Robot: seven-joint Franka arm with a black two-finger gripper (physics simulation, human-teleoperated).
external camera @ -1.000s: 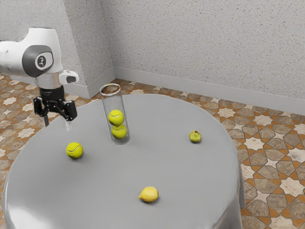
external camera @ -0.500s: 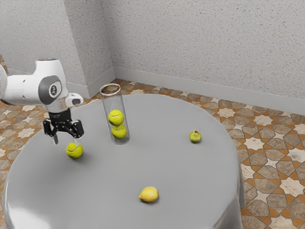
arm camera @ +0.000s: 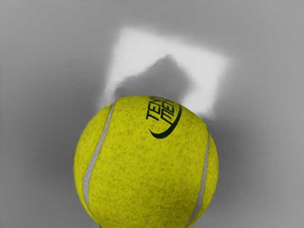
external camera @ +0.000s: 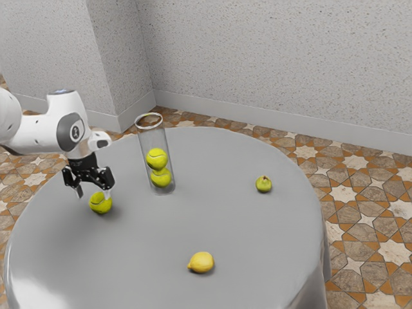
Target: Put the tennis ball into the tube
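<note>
- Exterior view: the gripper (external camera: 93,193) is down at the loose tennis ball (external camera: 100,203), its hand toward the ball's 11 o'clock. The fingers stand wide, straddling the ball without a grip on it.
- Exterior view: the tube (external camera: 149,137) stands on the table (external camera: 225,225) between 1 and 2 o'clock from that ball. It already holds an upper ball (external camera: 156,158) and a lower ball (external camera: 161,178), with room above them. The lemon (external camera: 201,262) lies at the tube's 5 o'clock, the green fruit (external camera: 264,185) between its 3 and 4.
- Wrist view: the loose ball, lettering showing, sits just under the hand.
- Progress, as I judge it: the reach is nearly finished; closing, lifting, carrying over the rim and releasing are all left.
</note>
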